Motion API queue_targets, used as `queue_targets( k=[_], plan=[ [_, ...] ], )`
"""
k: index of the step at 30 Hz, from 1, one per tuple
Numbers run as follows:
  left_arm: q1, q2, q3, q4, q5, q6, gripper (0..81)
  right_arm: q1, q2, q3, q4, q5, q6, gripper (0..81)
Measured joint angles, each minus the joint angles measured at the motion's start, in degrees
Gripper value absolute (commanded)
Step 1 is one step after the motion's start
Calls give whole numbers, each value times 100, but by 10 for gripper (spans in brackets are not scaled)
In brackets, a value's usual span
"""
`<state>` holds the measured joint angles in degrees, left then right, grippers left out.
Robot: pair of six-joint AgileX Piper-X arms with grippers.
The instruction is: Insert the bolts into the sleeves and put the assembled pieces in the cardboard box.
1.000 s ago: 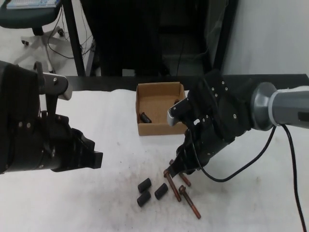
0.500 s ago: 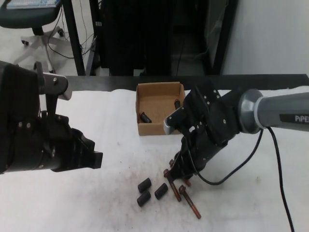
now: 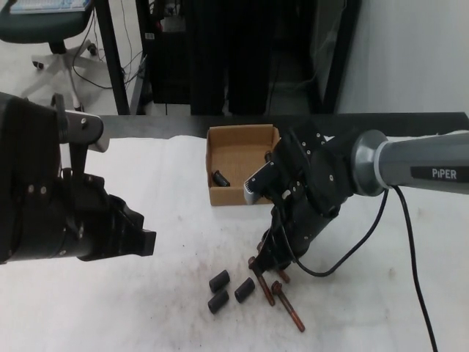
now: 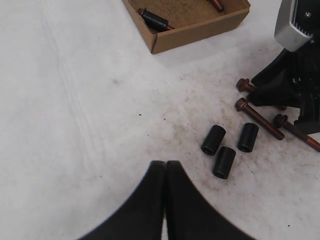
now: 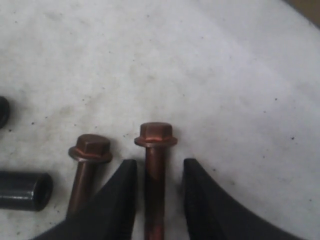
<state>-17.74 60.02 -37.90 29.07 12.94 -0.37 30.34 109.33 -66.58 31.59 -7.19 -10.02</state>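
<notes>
**High view.** The cardboard box (image 3: 234, 196) is sitting at the far middle of the bench (image 3: 146, 315), with two assembled pieces (image 3: 220, 178) lying inside. Three loose sleeves (image 3: 218, 280) are lying near the front, with three bolts (image 3: 288, 308) just beside them. The right hand (image 3: 265, 257) is pointing down over the bolts, and its opening is hidden here.

**Left wrist view.** The left hand (image 4: 165, 167) is hanging over bare bench near the sleeves, its tips pressed together and holding nothing.

**Right wrist view.** The right hand's fingers (image 5: 120, 200) are standing narrowly apart. They are straddling one bolt's shank with a thin gap on either side, and another bolt is lying just beside.
</notes>
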Motion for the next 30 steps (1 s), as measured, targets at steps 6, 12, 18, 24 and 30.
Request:
queue_targets(
  k=[6, 12, 18, 24, 30],
  plan=[
    [0, 0, 0, 0, 0, 0, 3, 0, 4, 0, -45, 46, 0, 230],
    [0, 0, 0, 0, 0, 0, 3, 0, 4, 0, -56, 51, 0, 230],
    [0, 0, 0, 0, 0, 0, 3, 0, 4, 0, -56, 51, -115, 230],
    [0, 0, 0, 0, 0, 0, 3, 0, 4, 0, -125, 51, -147, 230],
    [0, 0, 0, 0, 0, 0, 3, 0, 4, 0, -145, 51, -147, 230]
  ],
)
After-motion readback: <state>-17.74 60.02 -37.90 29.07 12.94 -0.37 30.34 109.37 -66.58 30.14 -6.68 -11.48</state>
